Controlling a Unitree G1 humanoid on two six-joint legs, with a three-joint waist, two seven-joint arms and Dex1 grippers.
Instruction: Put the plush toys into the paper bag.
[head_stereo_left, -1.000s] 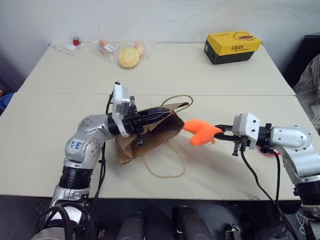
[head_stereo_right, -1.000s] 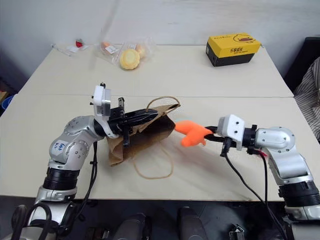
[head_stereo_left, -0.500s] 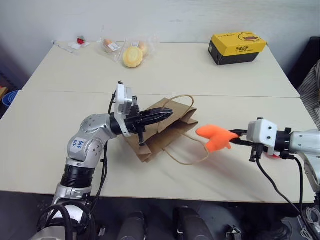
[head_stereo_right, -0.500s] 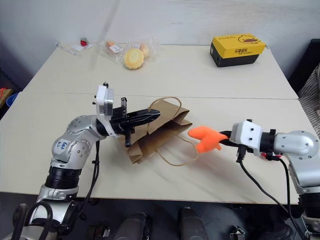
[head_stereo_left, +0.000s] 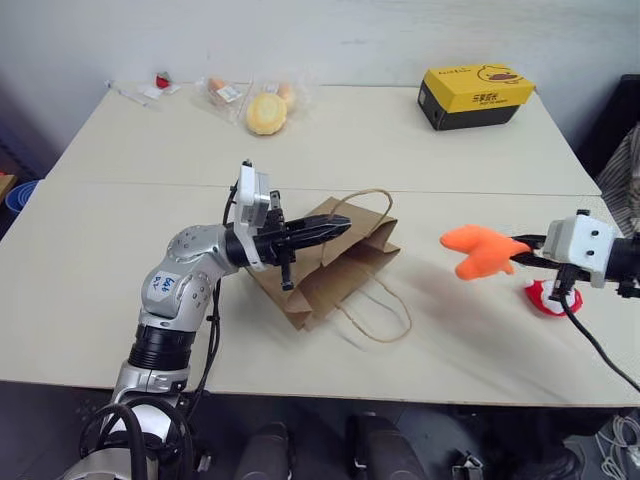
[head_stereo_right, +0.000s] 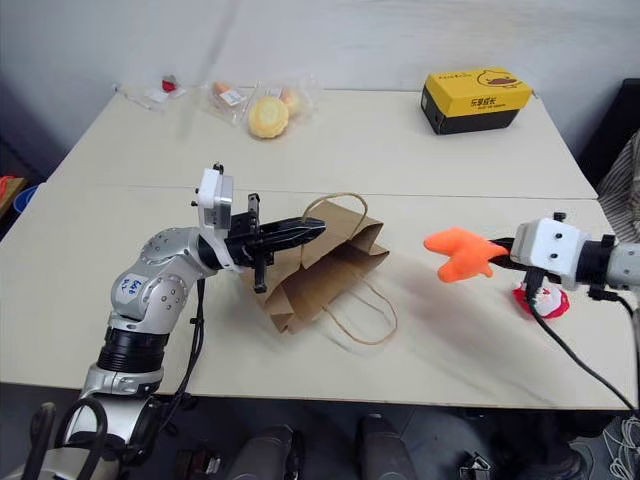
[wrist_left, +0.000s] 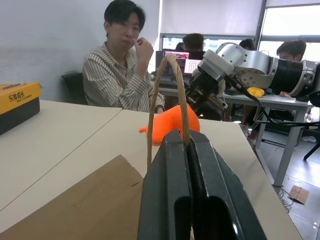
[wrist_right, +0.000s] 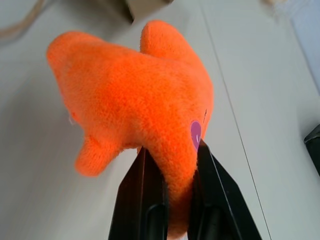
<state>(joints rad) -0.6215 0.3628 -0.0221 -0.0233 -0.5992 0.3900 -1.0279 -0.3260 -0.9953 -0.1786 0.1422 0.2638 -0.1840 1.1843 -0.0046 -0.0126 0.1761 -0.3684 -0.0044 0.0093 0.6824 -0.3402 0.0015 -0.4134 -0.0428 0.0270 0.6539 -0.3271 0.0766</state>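
- Bagging the orange plush fish is judged to be the step in hand; the toy is carried clear of the table at the right of the head views, clamped at its narrow end between the black fingers of the right gripper.
- Well apart from it, the paper bag lies on its side at the centre of the frame, mouth towards the right, one twine handle pinched between the closed fingers of the left gripper and the upper rim raised by it.
- A second twine loop trails flat on the tabletop, lower centre.
- For a clean drop, the bag mouth would need to be lifted wider first, since the creased kraft paper sags and the opening looks shallow; the toy would then be brought in low along the table and released only once fully past the rim.
- The fish is fuzzy and soft, squeezed visibly where it is gripped, with a small purple eye beside one finger; it is likely to spring back and could catch on the twine.
- The red-and-white plush rests on the table at the right edge, just below the right gripper, not yet bagged.
- A yellow and black box stands at the upper right, and a wrapped yellow bun at the upper left.
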